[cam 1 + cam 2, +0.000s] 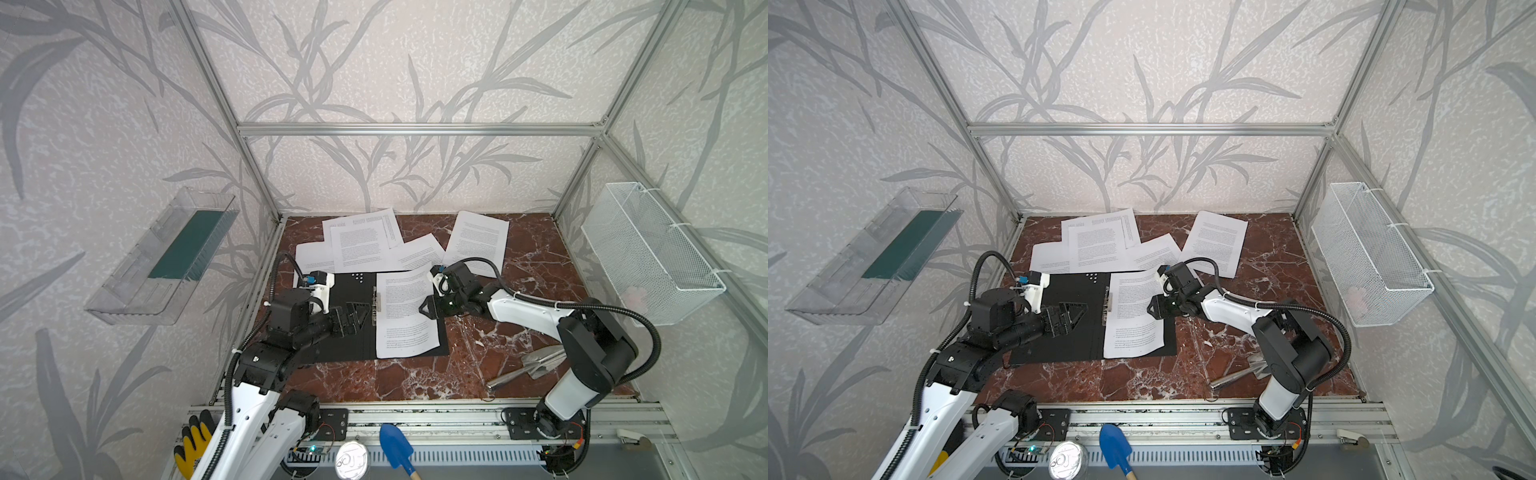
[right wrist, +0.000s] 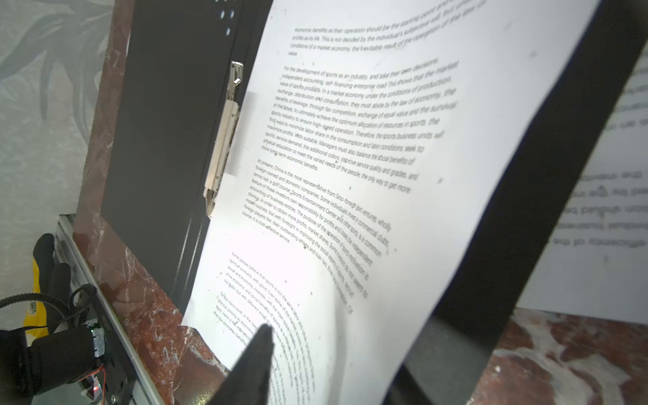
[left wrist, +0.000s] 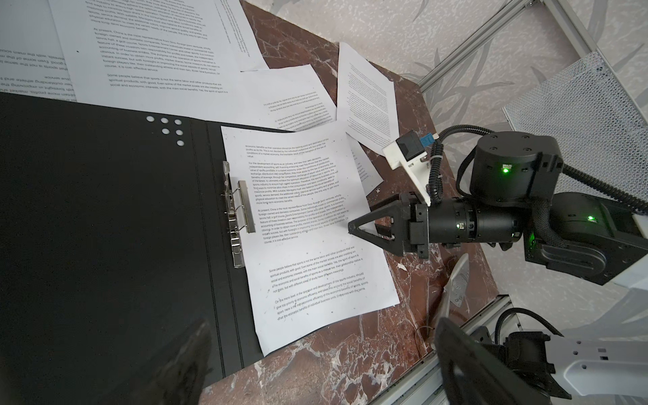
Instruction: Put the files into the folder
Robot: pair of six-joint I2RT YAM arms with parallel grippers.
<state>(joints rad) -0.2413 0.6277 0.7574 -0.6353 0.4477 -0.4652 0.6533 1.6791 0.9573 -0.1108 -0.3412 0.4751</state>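
The folder (image 1: 357, 286) lies open on the marble table, black inside up, with a metal clip (image 3: 238, 214) along its spine. One printed sheet (image 1: 405, 316) rests on its right half, beside the clip. My right gripper (image 1: 426, 309) is at that sheet's right edge; its jaws stand apart, with the curled-up edge of the sheet (image 2: 350, 175) between them. My left gripper (image 1: 359, 318) hovers wide open over the folder's left half (image 3: 105, 210), holding nothing. Several more files (image 1: 361, 245) lie overlapping behind the folder, and one sheet (image 1: 478, 241) lies apart at the back right.
A metal trowel (image 1: 536, 365) lies on the table under the right arm. A white mesh basket (image 1: 648, 253) hangs on the right wall and a clear tray (image 1: 162, 257) on the left wall. A blue trowel (image 1: 395, 449), a tin (image 1: 351, 459) and gloves (image 1: 193, 444) sit on the front rail.
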